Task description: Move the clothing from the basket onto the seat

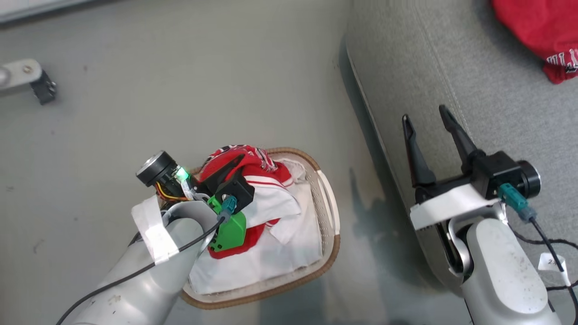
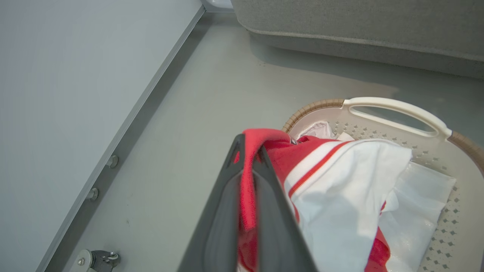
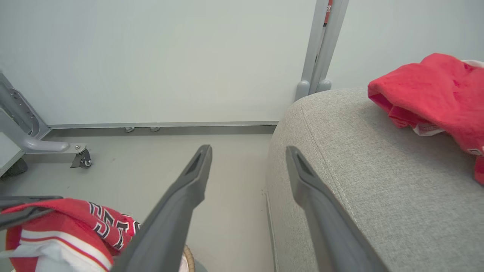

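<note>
As wrist view shows, left gripper [image 2: 248, 150] pinches clothing [image 2: 302, 153].

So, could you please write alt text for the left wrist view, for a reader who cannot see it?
The left gripper is shut on a fold of red clothing over the white basket, with the grey seat beyond.

The basket [image 1: 289, 282] stands on the floor [image 1: 180, 90] just left of the seat [image 1: 496, 90], with the clothing [image 1: 259, 164] heaped in it above the far rim. The left gripper [image 2: 247, 151] is over the basket's far-left part with a fold of that clothing between its fingers [image 2: 223, 211], while the right gripper [image 1: 426, 113] hangs over the seat's left edge. Another garment [image 1: 537, 31] lies on the seat's far right, and a caster [image 1: 44, 88] sits on the floor far left.
</note>
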